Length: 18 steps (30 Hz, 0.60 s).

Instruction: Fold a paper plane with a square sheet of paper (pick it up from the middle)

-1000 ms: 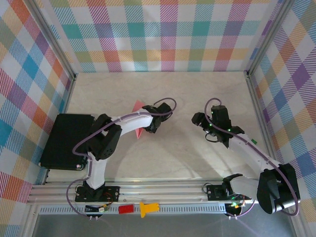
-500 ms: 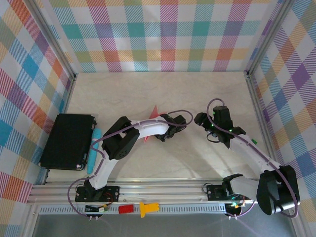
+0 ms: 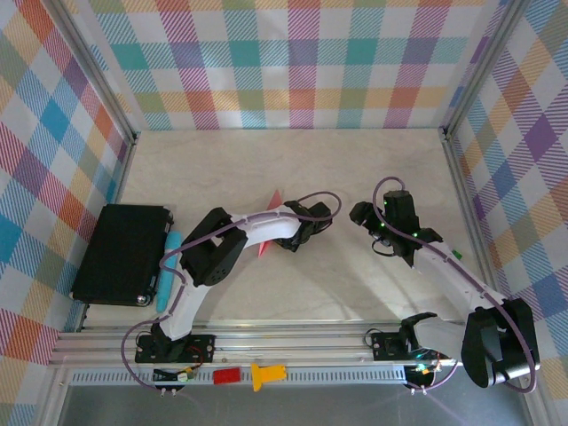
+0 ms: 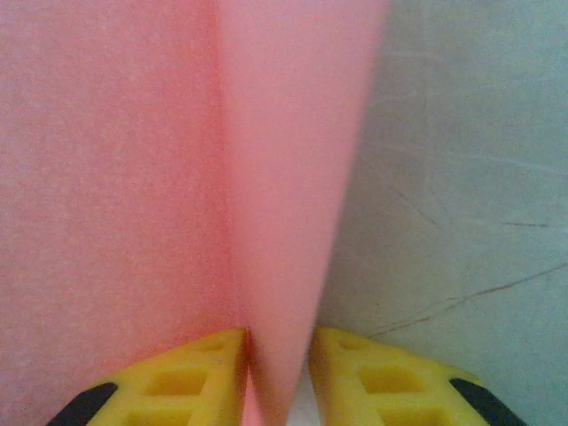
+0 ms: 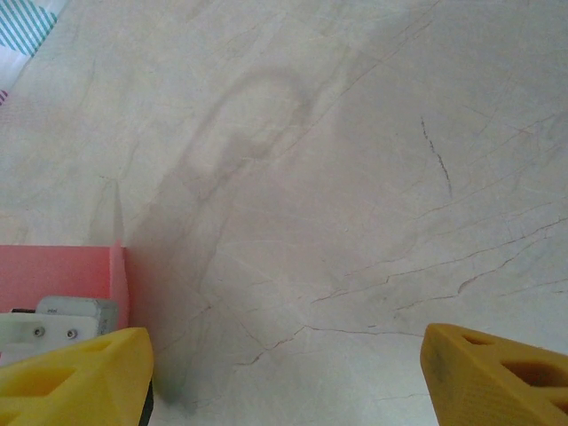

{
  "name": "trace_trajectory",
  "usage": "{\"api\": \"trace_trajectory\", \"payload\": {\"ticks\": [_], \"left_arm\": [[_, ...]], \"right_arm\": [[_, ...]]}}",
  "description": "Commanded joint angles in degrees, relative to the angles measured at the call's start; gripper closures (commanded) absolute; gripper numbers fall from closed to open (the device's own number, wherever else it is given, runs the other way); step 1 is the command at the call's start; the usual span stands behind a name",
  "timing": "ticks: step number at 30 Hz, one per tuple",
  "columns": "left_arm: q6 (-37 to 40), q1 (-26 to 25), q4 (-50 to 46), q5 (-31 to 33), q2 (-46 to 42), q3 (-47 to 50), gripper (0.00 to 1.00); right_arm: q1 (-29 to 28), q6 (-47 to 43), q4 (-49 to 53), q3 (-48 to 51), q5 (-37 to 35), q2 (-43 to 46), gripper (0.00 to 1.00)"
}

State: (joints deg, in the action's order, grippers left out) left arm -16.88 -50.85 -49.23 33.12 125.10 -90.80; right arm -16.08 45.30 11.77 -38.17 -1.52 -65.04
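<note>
1. Near the middle of the table, the pink paper lies under the left arm's wrist. One pointed tip pokes out on the far side and a sliver shows on the near side.
2. Seen from the left wrist, a raised fold of that paper runs up between the yellow fingers of the left claw. They stand slightly apart; whether they pinch the fold I cannot tell.
3. Just to the right, the right claw hangs over bare tabletop, spread wide and holding nothing.
4. At the left edge sits a black case, with a teal stick just beside it.
5. On the front rail lie a red block and a yellow piece.
</note>
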Motion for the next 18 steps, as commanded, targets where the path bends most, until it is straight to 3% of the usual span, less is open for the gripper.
{"api": "trace_trajectory", "payload": {"ticks": [1, 13, 18], "left_arm": [[-2.95, -1.10, 3.75, -10.98, -1.39, 1.09, 0.71], [-7.10, -1.09, 4.94, -17.22, -6.94, 1.76, 0.56], [-7.29, -1.09, 4.32, -17.10, -6.62, 1.57, 0.56]], "right_arm": [[0.56, 1.11, 0.59, 0.52, -0.11, 0.05, 0.21], [0.78, 1.55, 0.41, 0.55, 0.02, 0.01, 0.21], [0.74, 1.64, 0.36, 0.58, 0.11, 0.00, 0.21]]}}
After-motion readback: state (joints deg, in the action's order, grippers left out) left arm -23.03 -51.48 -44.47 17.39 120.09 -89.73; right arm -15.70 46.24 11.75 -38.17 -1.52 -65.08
